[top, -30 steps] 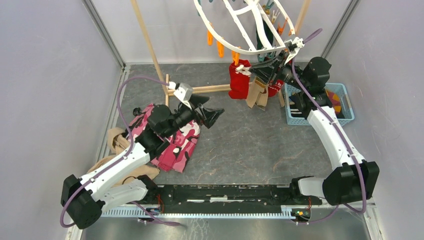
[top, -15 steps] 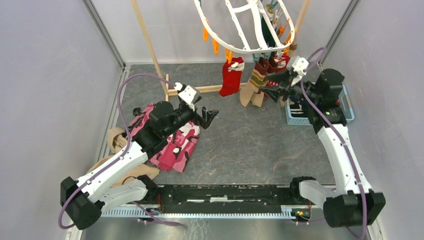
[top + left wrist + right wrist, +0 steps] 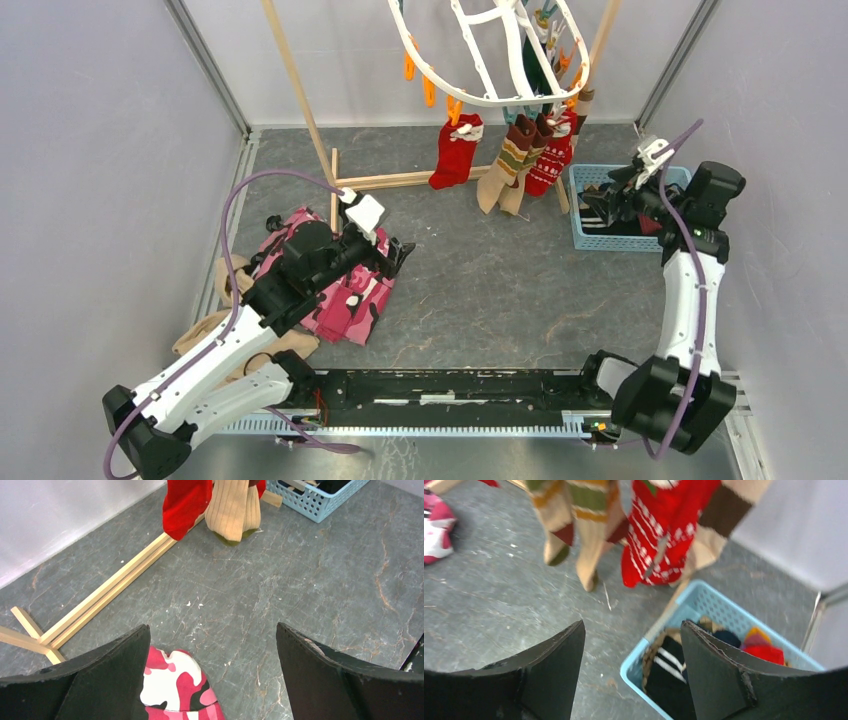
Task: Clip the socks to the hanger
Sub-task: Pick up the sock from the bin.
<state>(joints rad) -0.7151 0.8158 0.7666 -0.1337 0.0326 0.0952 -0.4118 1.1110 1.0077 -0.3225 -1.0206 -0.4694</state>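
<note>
Socks [image 3: 505,165] hang clipped along the front rim of the hanger [image 3: 470,98], red ones and tan-striped ones side by side; more fabric pieces lie in the blue basket [image 3: 600,241]. I read the left pincer [image 3: 212,630] spread wide, holding nothing, over the pink camouflage cloth [image 3: 175,690]. The right pincer [image 3: 631,627] is parted, nothing gripped, above the basket's near corner.

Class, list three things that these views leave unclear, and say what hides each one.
1. Top external view: the hanger is cut off by the upper edge, so its far clips cannot be counted.
2. Right wrist view: the tops of the socks and their clips lie above the frame, and the picture is blurred.
3. Right wrist view: the basket is partly hidden behind the right gripper.
</note>
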